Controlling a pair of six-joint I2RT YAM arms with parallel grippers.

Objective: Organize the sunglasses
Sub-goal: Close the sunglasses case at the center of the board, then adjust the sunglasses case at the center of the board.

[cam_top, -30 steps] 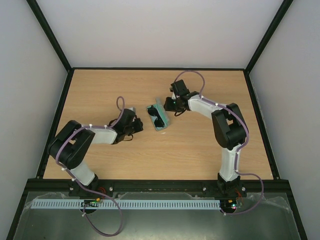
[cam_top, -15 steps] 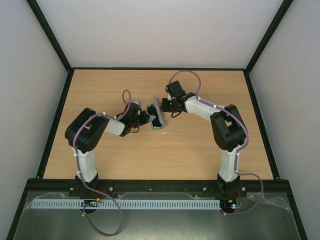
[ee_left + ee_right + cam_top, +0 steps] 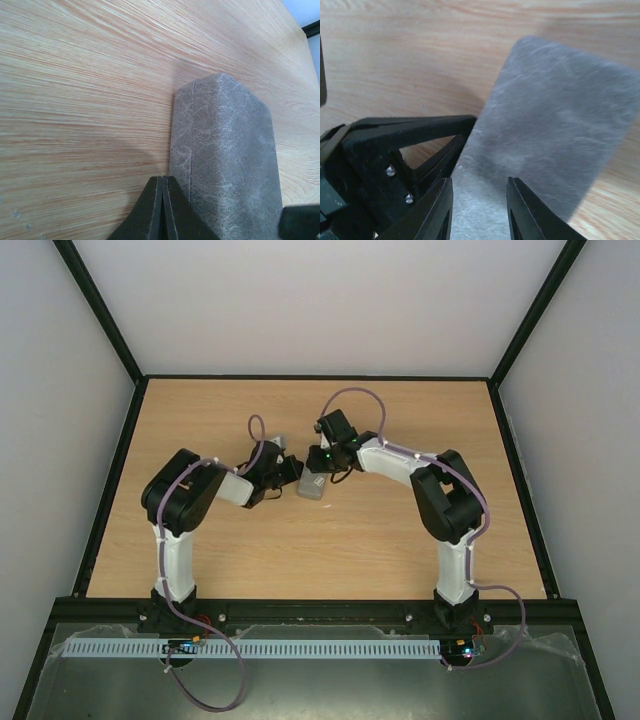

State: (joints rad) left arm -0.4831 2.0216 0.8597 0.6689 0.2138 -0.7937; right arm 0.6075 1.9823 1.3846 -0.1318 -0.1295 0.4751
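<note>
The sunglasses are hidden; none of the views shows them. The grey case (image 3: pixel 312 487) lies shut at the table's middle, its lid down. My left gripper (image 3: pixel 291 472) is shut and empty, and in the left wrist view its tips (image 3: pixel 163 181) touch the case's (image 3: pixel 225 160) left side at the seam. My right gripper (image 3: pixel 323 460) is open, and its jaws (image 3: pixel 480 200) hover just over the case's lid (image 3: pixel 555 145) without holding it. The left gripper's black fingers (image 3: pixel 415 131) show at the lid's left edge in the right wrist view.
The wooden table (image 3: pixel 420 550) has a black frame round it and white walls at both sides and the back. Both arms reach inward and meet at the case.
The case, open with green lining and sunglasses showing a second ago, is now shut. My left gripper moved right against the case. My right gripper moved left over its lid.
</note>
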